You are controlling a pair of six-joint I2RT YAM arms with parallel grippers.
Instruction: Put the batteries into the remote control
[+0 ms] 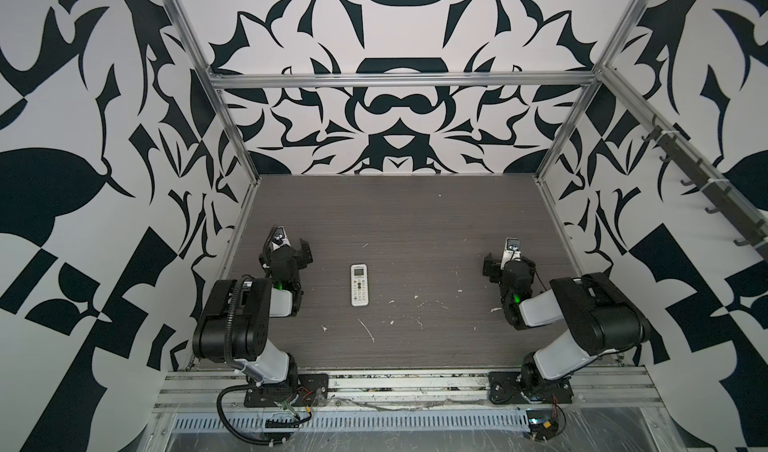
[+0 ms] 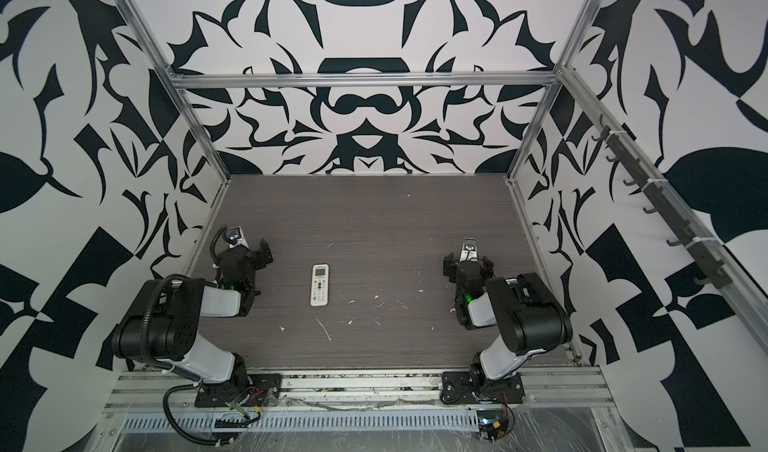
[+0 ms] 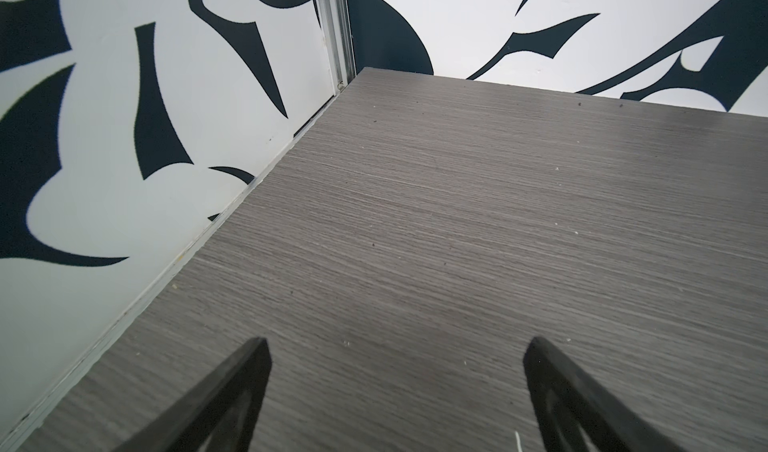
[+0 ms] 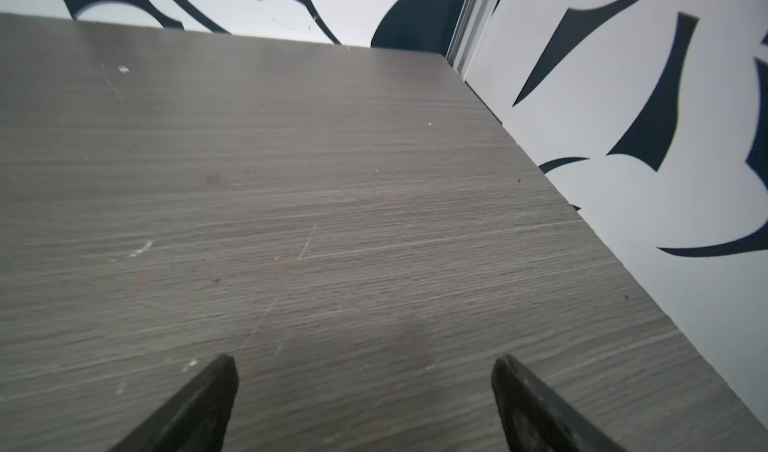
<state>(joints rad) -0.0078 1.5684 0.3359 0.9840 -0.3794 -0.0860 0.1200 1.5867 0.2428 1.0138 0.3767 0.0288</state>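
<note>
One remote control (image 1: 359, 284) (buttons up) lies left of the table's (image 1: 415, 221) middle; left gripper (image 3: 397, 346) and right gripper (image 4: 365, 358) both gape wide.

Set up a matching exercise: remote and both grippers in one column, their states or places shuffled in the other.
Things:
1. remote control
2. left gripper
3. right gripper

States and places:
A. open and empty, to the right of the remote control in both top views
B. lying flat, buttons up, held by nothing
C. open and empty, to the left of the remote control in both top views

Pairs: 1-B, 2-C, 3-A
</note>
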